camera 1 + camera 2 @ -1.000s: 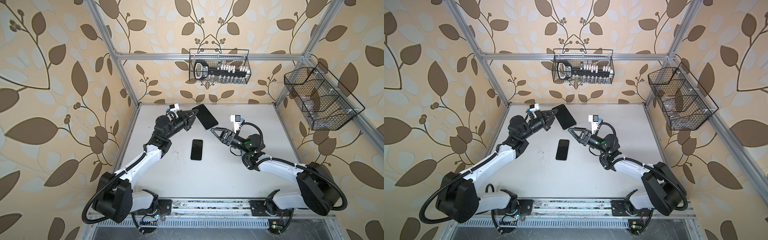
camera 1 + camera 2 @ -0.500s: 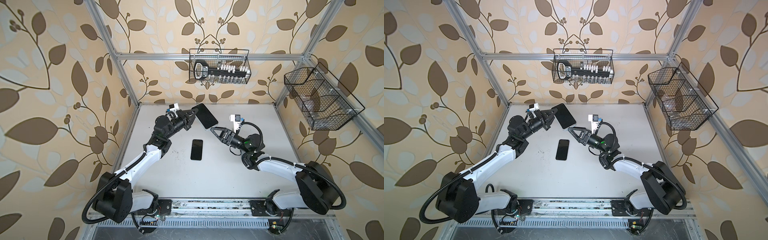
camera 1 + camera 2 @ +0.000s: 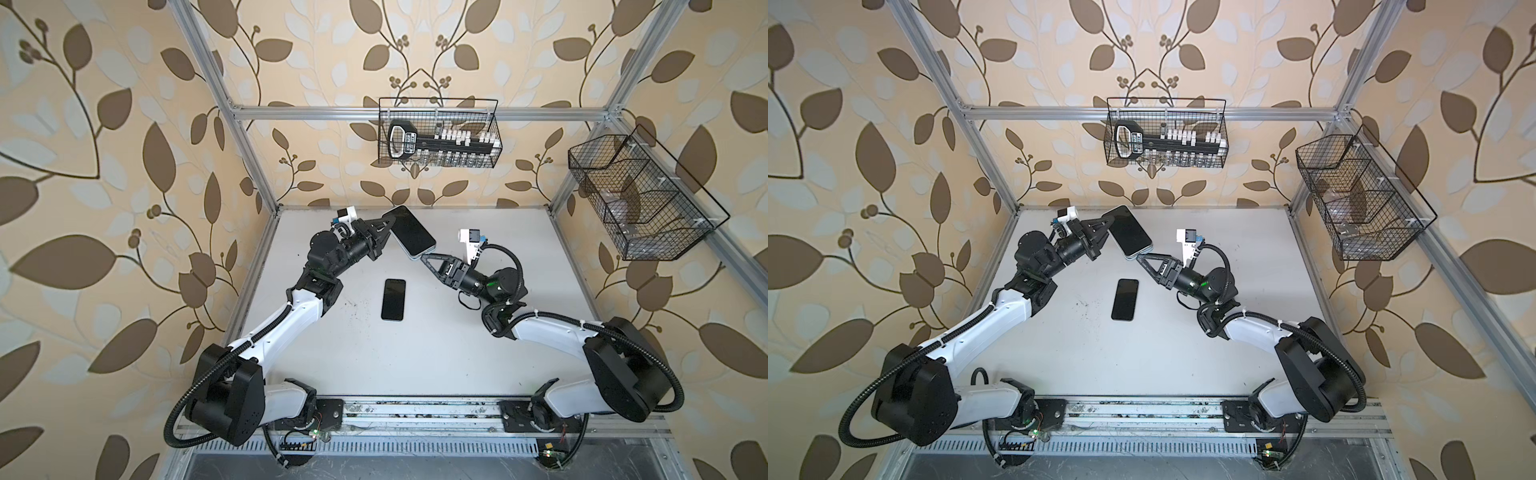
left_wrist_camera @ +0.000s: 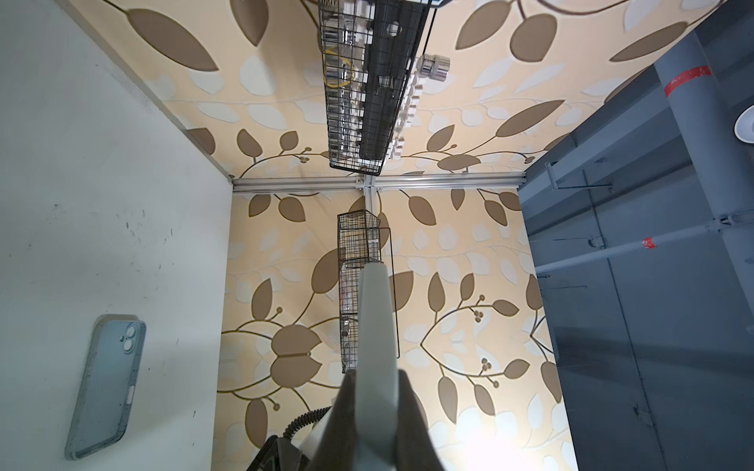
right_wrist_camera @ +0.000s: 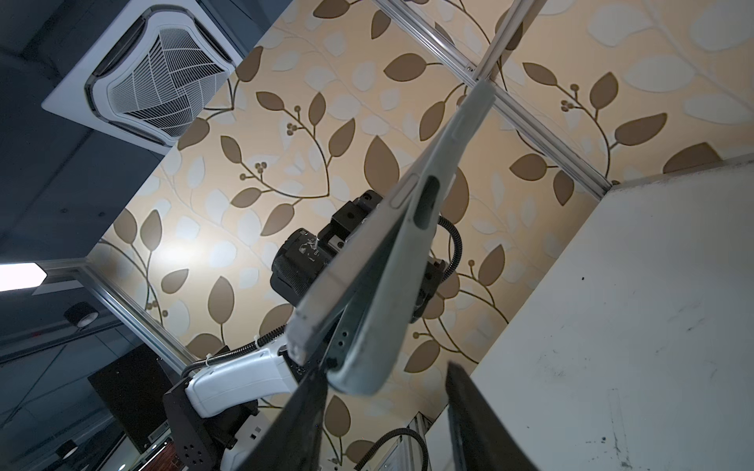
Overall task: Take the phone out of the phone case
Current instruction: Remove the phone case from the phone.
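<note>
Left fingers (image 4: 342,420) tight on phone case (image 5: 379,326) — right fingers (image 5: 293,432) apart, its corner between

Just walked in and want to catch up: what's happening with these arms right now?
The left gripper is clamped on the phone case, holding it in the air. The right gripper, jaws open, sits at its free end, where the phone stands partly out of the case. A second phone lies flat on the table.

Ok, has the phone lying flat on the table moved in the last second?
No. In both top views the phone keeps its place on the table, just as far from the front rail and pointing the same way.
</note>
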`<state>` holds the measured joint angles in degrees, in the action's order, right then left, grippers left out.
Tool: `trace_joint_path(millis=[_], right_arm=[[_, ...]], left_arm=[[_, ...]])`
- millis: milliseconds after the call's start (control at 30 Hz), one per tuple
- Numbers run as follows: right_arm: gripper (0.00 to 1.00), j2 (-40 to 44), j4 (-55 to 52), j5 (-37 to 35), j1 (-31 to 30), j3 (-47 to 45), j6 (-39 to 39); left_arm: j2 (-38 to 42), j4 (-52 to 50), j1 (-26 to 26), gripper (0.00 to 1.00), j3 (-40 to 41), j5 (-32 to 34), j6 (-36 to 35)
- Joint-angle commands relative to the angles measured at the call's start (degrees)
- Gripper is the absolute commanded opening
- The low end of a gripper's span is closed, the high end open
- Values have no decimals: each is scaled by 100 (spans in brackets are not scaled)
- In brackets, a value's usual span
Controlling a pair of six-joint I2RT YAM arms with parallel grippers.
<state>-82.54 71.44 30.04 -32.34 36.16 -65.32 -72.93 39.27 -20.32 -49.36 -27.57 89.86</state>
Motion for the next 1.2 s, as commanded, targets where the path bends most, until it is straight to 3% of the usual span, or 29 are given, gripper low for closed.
trace_joint_path(millis=[0, 900, 1167], right_arm=[[47, -95, 98, -224, 104, 84, -208], [36, -328, 447, -656, 131, 150, -1021], [39, -155, 488, -959, 76, -243, -1337]], left_arm=[[244, 896, -164, 0, -175, -299, 204], [-152, 651, -517, 0, 3, -512, -790], [-532, 969, -500, 0, -191, -374, -857]])
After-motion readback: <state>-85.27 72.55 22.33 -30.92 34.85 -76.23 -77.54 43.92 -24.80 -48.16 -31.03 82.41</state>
